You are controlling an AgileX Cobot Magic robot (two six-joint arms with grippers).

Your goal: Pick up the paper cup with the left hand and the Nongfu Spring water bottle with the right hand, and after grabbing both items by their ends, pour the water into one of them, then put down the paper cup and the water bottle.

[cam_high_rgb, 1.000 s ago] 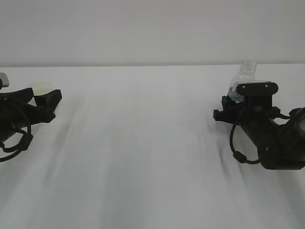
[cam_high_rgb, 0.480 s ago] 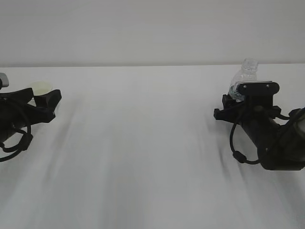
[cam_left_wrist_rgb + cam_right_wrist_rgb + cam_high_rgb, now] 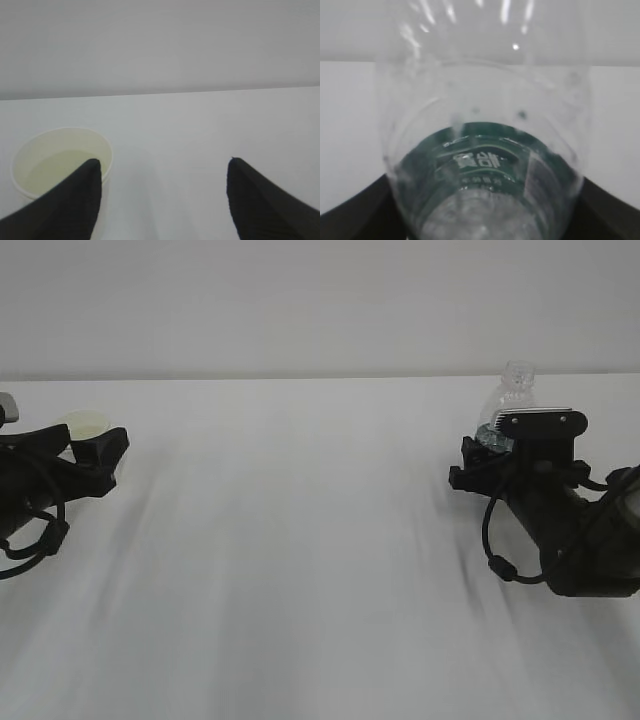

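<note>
— Black fingers of the left gripper point(image 3: 162, 200) stand wide apart; is the paper cup point(image 3: 60, 162) between them?
— No, it sits on the white counter point(image 3: 200, 125) at the left finger's tip, outside the gap.
— And the right gripper point(image 3: 480, 210)?
— Its fingers flank the Nongfu Spring water bottle point(image 3: 485, 150), green label close to the camera. I cannot tell whether they press it. The bottle stands upright.

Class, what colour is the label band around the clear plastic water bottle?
Dark green, on the clear ribbed plastic water bottle; the right wrist view shows it best.
</note>
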